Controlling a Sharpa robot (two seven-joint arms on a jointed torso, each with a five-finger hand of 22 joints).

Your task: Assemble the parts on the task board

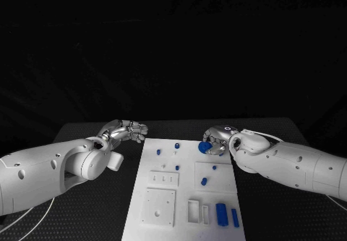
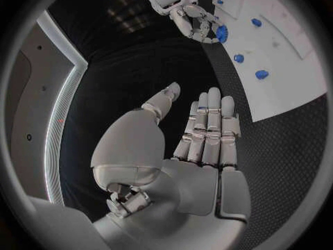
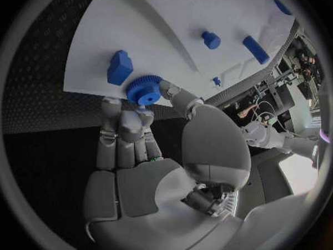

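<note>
Gear (image 3: 144, 90), blue, toothed: we find it lying between the part-open fingers of the right hand (image 1: 217, 141), at the far edge of the task board (image 1: 163, 150). Beside that hand we note a blue block (image 3: 119, 67) on the board. Left hand (image 2: 201, 150): fingers straight and together, holding nothing, off the board's other side.

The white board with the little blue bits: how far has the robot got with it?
Early, it seems. On the task board, a few small blue parts appear to stand in place already. The right hand is about to grip a blue gear at the board's far edge, not yet seated. Blue blocks lie loose at the near end. The left hand holds nothing, beside the board.
</note>
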